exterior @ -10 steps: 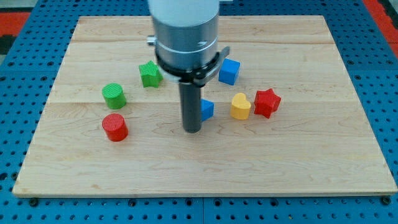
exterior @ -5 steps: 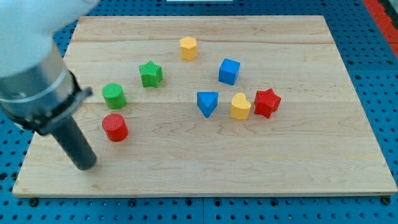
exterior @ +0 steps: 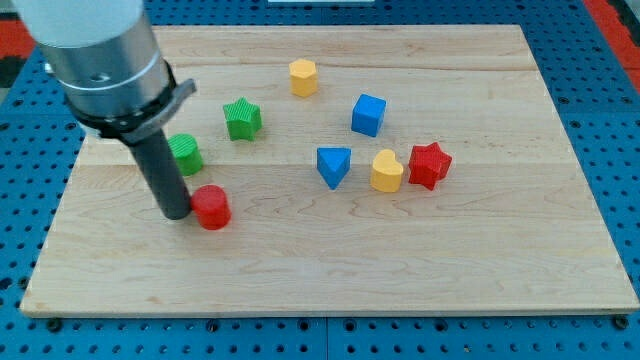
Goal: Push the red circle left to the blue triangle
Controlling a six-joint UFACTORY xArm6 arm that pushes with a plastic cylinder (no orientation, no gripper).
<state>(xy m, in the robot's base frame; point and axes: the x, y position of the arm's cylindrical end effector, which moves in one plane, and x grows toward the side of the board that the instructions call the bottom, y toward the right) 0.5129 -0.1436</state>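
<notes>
tip (exterior: 176, 213) touching red circle (exterior: 211, 208) on its left side.
you see blue triangle (exterior: 334, 165) well apart to the right; bare rod, nothing pinched.

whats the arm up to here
The arm is pushing the red circle across the wooden board with my tip, which sits against the circle's left side. The blue triangle lies well off to the view's right and slightly up, so the circle still has most of the way to go.

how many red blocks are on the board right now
2. The red circle sits toward the view's lower left, touching my tip on its left side. The red star is at the view's right, beside the yellow heart.
</notes>
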